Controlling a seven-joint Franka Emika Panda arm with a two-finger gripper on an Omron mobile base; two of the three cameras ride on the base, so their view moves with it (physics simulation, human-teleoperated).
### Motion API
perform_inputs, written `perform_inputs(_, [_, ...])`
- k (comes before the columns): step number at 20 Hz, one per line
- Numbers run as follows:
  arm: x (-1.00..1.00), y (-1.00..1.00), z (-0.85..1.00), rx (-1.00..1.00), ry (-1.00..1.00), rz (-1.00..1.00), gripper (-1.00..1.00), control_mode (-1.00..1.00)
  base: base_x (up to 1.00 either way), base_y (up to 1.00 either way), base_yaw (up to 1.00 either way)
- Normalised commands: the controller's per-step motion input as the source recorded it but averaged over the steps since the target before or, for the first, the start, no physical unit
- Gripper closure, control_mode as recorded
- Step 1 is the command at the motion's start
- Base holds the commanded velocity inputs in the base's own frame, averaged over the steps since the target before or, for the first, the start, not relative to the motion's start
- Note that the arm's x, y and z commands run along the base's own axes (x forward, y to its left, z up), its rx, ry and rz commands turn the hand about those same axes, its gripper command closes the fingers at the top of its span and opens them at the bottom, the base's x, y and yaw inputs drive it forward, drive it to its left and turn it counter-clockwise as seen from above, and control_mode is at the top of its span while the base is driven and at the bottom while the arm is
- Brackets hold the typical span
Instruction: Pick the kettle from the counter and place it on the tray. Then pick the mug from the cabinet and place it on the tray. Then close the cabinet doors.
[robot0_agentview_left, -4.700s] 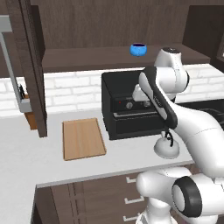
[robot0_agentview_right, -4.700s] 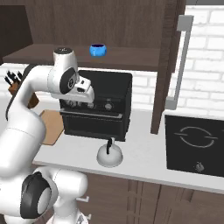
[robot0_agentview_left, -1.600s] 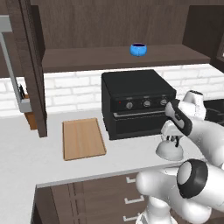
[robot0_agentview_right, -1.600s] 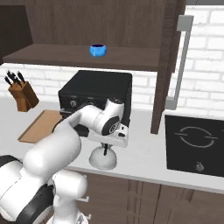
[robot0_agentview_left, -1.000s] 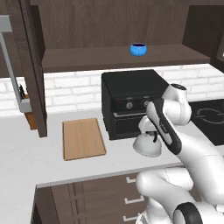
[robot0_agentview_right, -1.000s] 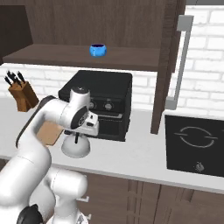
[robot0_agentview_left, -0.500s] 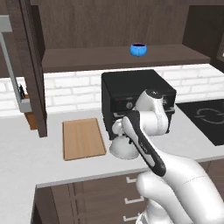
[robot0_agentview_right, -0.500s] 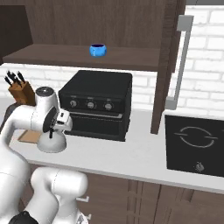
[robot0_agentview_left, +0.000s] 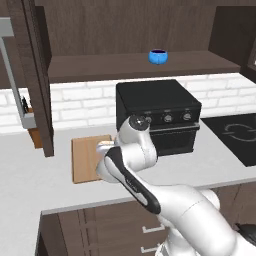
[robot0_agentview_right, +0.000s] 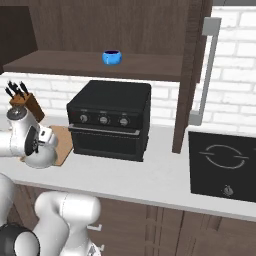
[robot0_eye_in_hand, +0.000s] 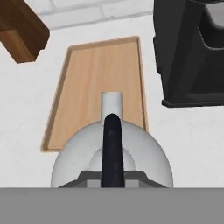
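Note:
My gripper (robot0_eye_in_hand: 111, 178) is shut on the thin black handle of the silver-grey kettle (robot0_eye_in_hand: 111, 159). The kettle's spout points out over the light-brown tray (robot0_eye_in_hand: 100, 83). It hangs low at the tray's near right corner, partly over the board and partly over the counter (robot0_agentview_right: 150, 175). In the right base view the kettle (robot0_agentview_right: 42, 155) sits under the gripper (robot0_agentview_right: 37, 141) at the front edge of the tray (robot0_agentview_right: 62, 142). The blue mug (robot0_agentview_left: 158, 56) stands on the shelf of the open cabinet (robot0_agentview_left: 100, 67). Both cabinet doors (robot0_agentview_right: 192, 75) stand swung open.
A black oven (robot0_agentview_right: 110, 120) stands on the counter just right of the tray. The brown knife block (robot0_agentview_right: 22, 102) is behind the tray at the wall. A black stovetop (robot0_agentview_right: 222, 165) lies at the far right. The left cabinet door (robot0_agentview_left: 37, 75) hangs over the counter left of the tray.
The arm has swung left with the kettle in its grip, from in front of the oven to the tray's near right corner. The mug and doors have not moved.

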Motion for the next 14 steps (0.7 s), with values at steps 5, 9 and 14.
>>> perform_inputs(5, [0.73, 0.87, 0.34, 0.00, -0.07, -0.13, 1.00, -1.00, 0.00, 0.00, 0.00])
perform_inputs(9, [0.92, 0.55, 0.12, 0.00, 0.03, -0.14, 1.00, -1.00, 0.00, 0.00, 0.00])
perform_inputs(14, [0.94, 0.13, 0.00, 0.00, 0.10, -0.11, 1.00, -1.00, 0.00, 0.00, 0.00])
